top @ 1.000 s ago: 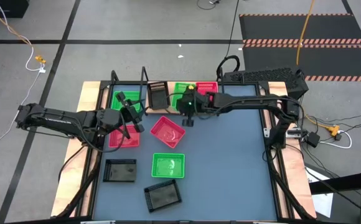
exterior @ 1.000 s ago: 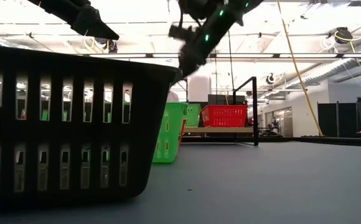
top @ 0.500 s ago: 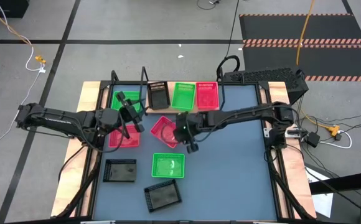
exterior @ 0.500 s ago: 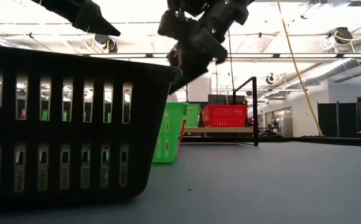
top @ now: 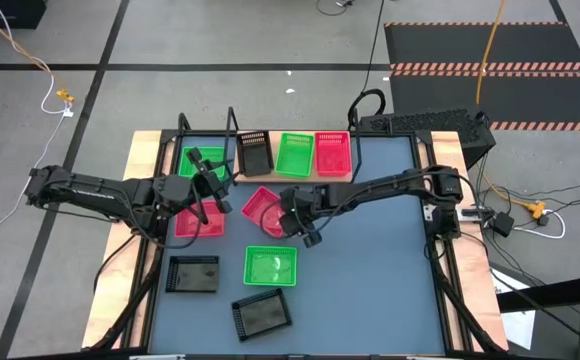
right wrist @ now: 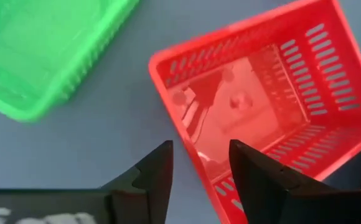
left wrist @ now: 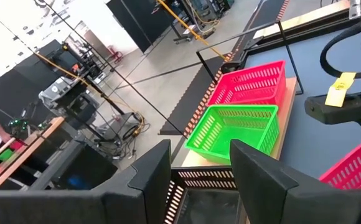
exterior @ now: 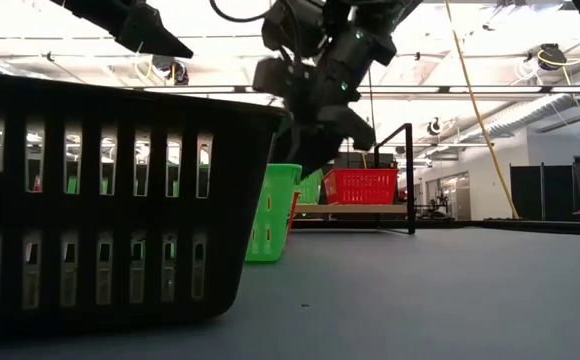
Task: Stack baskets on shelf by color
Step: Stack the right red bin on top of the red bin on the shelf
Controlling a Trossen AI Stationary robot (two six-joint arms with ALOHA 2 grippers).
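Note:
The shelf (top: 300, 176) stands at the table's far edge and bears a black basket (top: 254, 152), a green one (top: 295, 155) and a pink-red one (top: 332, 153), side by side. A loose pink-red basket (top: 261, 208) lies mid-table. My right gripper (top: 297, 217) is open over its right rim (right wrist: 187, 143), which lies between the fingers in the right wrist view; I see no touch. My left gripper (top: 213, 183) is open and empty, raised over the far left, facing the shelf (left wrist: 280, 134). Another green basket (top: 196, 160) lies partly under it.
A pink-red basket (top: 198, 224) lies under the left arm. A green basket (top: 270, 266) and two black ones (top: 192, 273), (top: 261, 314) lie near the front. The nearest black basket (exterior: 110, 200) fills the low view's left. Bare tabletop (top: 370, 270) at the right.
My right gripper has gone from the green basket on the shelf toward the table's near edge, and down, to the loose pink-red basket mid-table. The green basket stays on the shelf.

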